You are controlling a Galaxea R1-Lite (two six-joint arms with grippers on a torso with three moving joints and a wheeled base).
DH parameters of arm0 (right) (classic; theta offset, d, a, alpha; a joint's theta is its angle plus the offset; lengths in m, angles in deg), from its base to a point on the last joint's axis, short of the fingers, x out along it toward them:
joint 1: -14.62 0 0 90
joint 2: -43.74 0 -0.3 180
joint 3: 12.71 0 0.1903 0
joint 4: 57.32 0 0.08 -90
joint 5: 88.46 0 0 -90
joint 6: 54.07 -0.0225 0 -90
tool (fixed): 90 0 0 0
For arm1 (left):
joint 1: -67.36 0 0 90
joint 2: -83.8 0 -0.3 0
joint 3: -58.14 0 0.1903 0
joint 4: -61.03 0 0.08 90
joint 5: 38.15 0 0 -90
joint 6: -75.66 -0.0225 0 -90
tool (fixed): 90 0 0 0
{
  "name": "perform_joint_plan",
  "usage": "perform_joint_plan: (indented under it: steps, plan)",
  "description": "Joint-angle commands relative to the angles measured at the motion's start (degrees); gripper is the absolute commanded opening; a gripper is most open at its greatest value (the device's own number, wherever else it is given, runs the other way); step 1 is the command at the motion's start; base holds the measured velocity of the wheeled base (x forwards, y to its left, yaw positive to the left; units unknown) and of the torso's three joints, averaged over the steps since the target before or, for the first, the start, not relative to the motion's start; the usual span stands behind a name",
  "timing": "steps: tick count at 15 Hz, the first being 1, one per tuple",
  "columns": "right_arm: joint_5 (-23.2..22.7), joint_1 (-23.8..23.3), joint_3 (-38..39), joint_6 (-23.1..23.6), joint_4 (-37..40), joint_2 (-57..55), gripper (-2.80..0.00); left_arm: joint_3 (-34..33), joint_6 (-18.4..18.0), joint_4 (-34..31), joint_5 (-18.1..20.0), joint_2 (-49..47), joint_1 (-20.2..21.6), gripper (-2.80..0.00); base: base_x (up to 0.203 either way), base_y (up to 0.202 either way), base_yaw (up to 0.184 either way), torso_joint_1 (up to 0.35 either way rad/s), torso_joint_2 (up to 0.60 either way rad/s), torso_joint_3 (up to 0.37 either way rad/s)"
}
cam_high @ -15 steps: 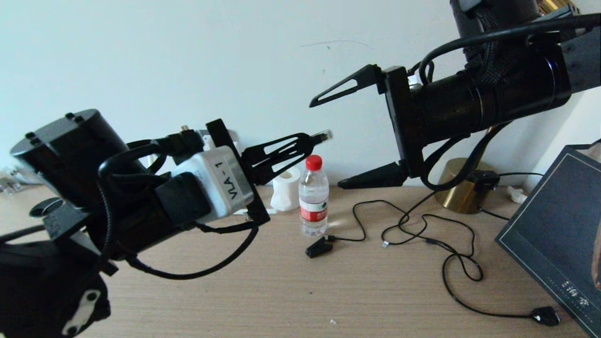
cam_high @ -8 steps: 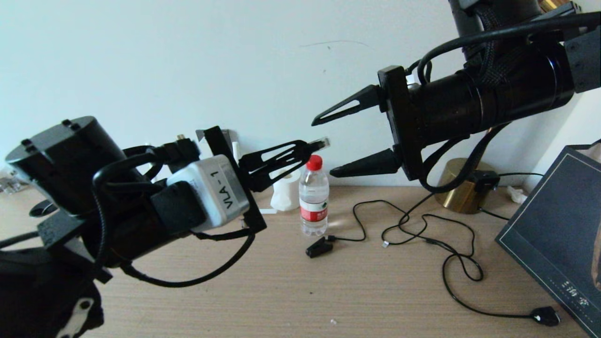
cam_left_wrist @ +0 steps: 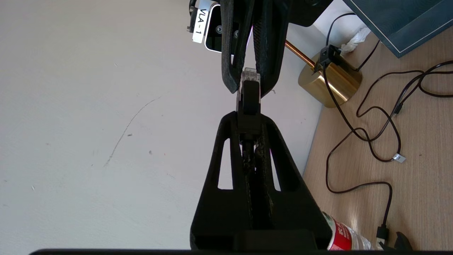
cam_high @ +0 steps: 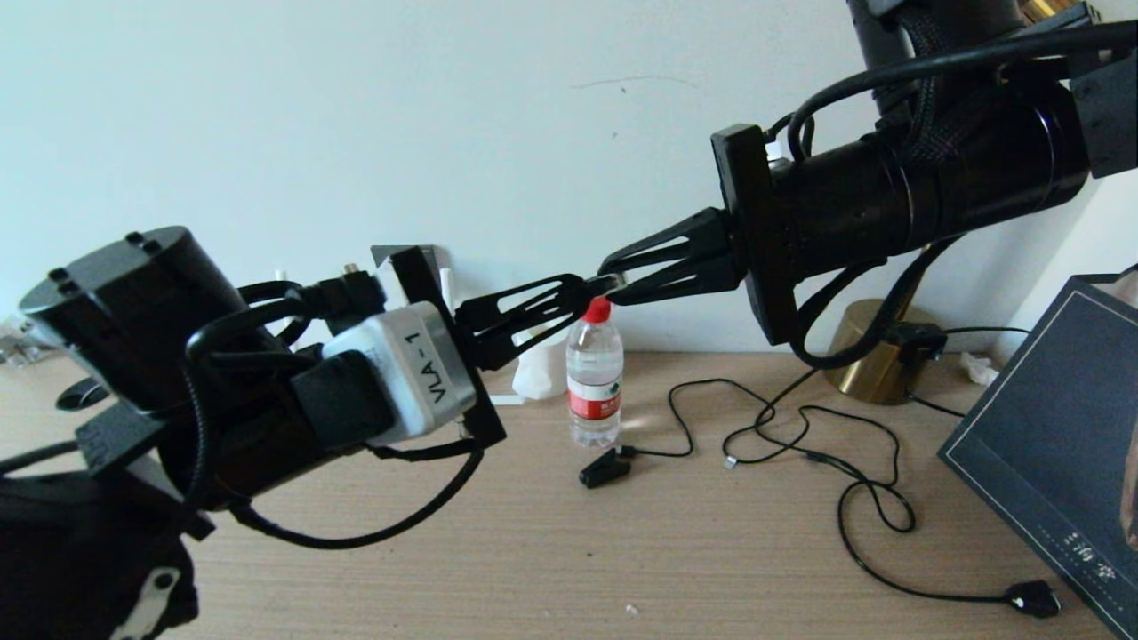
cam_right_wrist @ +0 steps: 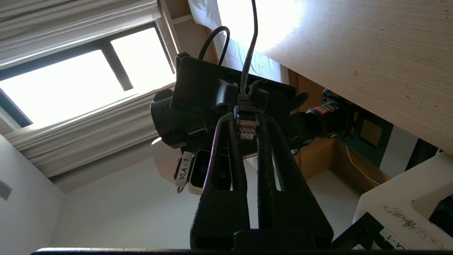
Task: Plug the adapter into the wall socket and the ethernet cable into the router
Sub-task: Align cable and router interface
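Both arms are up in the air above the wooden desk, tip to tip. The left gripper is clamped on the ethernet cable, holding it by its black boot with the clear plug tip sticking out past the fingertips. The right gripper comes in from the opposite side, and its fingers are pressed together around that same clear tip; in the right wrist view the plug's metal contacts show right between the two pads. So the plug is pinched at both ends, left on the boot, right on the tip, with the two sets of fingertips almost touching.

This all hangs well clear of the desk, with the white wall behind. Directly below the meeting point stands a water bottle with a red cap, its top close under the fingers. Beside it sits a white paper roll, partly hidden by the left fingers.

On the desk to the right, thin black cords loop loosely toward a flat black plug near the front edge, and a black clip-like plug lies just in front of the bottle. A brass lamp base stands against the wall, and a dark book covers the right edge. The front stretch of the desk, centre and left, is bare wood.
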Motion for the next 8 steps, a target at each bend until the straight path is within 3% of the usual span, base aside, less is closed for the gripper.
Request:
perform_joint_plan:
  steps: [1,4,5,8]
  plan:
    - [-0.4,0.2,0.1,-0.4,0.3,0.0,-2.80,0.1,-0.3,0.4,0.1,-0.2,-0.1,-2.80,0.000,0.000,0.000,0.000,0.00,0.000]
    - [-0.3,0.2,0.3,-0.4,0.3,0.1,-2.80,-0.2,-0.2,0.2,0.2,0.0,-0.1,-2.80,0.000,0.000,0.000,0.000,0.00,0.000]
    - [-0.3,0.3,0.4,-0.4,0.3,0.1,-2.80,-0.3,-0.1,0.2,0.3,0.0,-0.1,0.00,0.000,0.000,0.000,0.000,0.00,0.000]
    - [-0.3,0.2,0.9,-0.3,0.3,0.2,-2.80,-0.2,-0.1,0.4,0.3,0.5,-0.1,0.00,0.000,0.000,0.000,0.000,0.00,0.000]
